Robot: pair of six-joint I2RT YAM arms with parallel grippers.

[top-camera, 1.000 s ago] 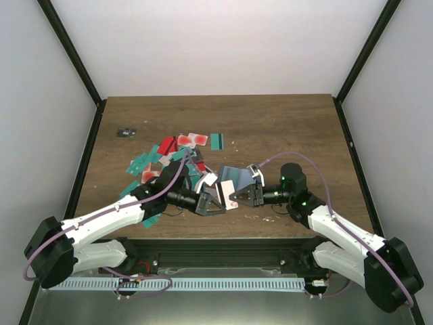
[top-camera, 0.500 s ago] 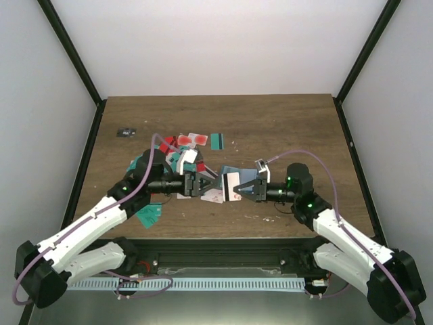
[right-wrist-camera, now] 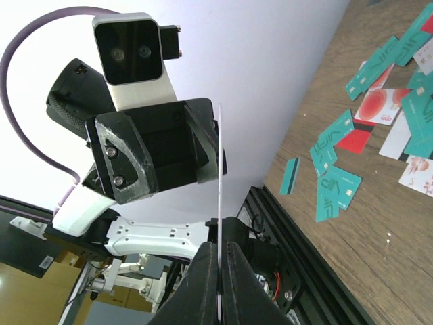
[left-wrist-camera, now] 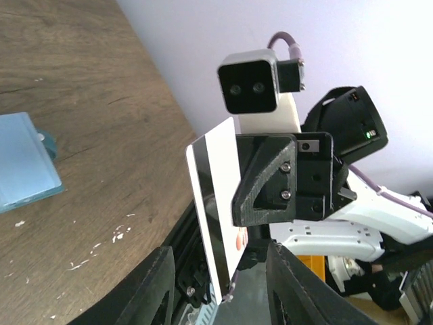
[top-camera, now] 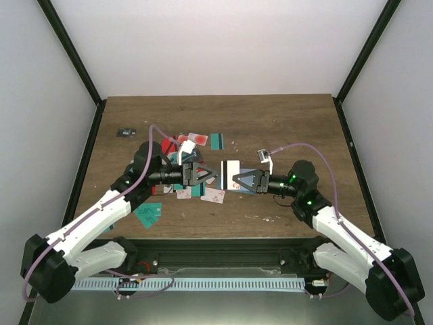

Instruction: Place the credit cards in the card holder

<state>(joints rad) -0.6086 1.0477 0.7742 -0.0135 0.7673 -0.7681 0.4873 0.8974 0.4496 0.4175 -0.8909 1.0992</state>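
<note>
Over the counter (top-camera: 291,128), near its middle, the left claw (top-camera: 211,175) has let go and stands part open. The right claw (top-camera: 238,180) now pinches the striped white credit card (left-wrist-camera: 216,203), so the handover looks done. The card holder (left-wrist-camera: 20,162) lies below, still unfilled.

Even, diffuse light fills the overhead view. Shadows on the table (top-camera: 284,128) are soft and faint, and the frame is sharp. In the left wrist view the wall (left-wrist-camera: 203,40) at 12 o'clock looks washed lavender, while the white credit card (left-wrist-camera: 215,203) is crisp. The right wrist view blows out to white at 9 o'clock.
</note>
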